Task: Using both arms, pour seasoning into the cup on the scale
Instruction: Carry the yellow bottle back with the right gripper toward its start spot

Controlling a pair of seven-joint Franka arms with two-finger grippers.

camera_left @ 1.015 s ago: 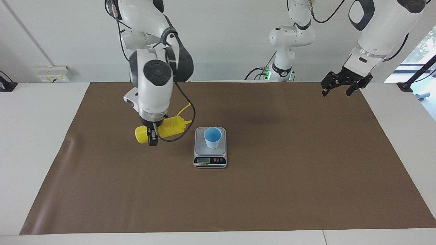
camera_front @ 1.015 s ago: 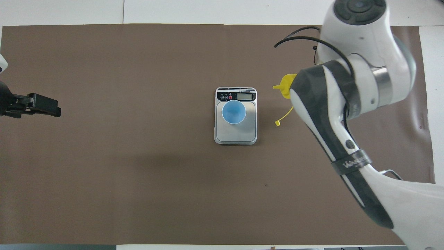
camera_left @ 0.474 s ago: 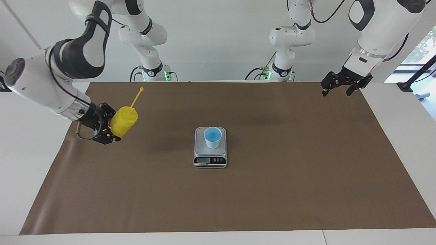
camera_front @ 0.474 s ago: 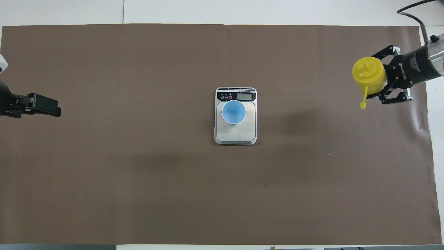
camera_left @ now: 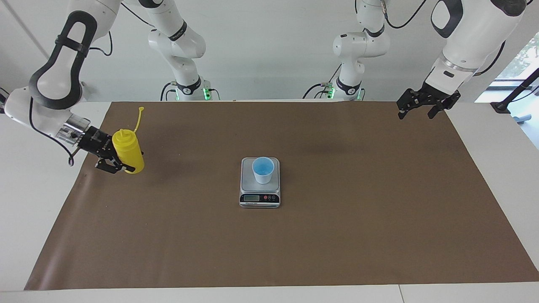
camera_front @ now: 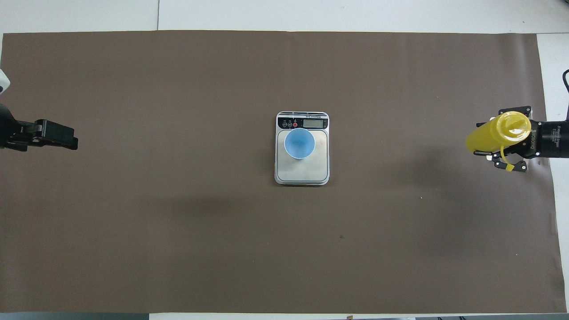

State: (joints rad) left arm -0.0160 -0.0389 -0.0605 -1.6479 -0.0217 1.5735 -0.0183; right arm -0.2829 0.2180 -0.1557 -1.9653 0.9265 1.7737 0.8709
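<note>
White arms (camera_left: 50,84), black joint bands, black cables

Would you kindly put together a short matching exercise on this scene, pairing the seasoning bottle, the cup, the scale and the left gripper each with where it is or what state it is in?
Things:
1. seasoning bottle
2. cup
3. scale
4. left gripper

Places or states:
A. stands on the steel platform
B. sits on the brown mat mid-table, its display away from the robots
C. waits open over the mat's edge at the left arm's end
D. upright in the right gripper at the right arm's end

Pairs: 1-D, 2-A, 3-B, 4-C
</note>
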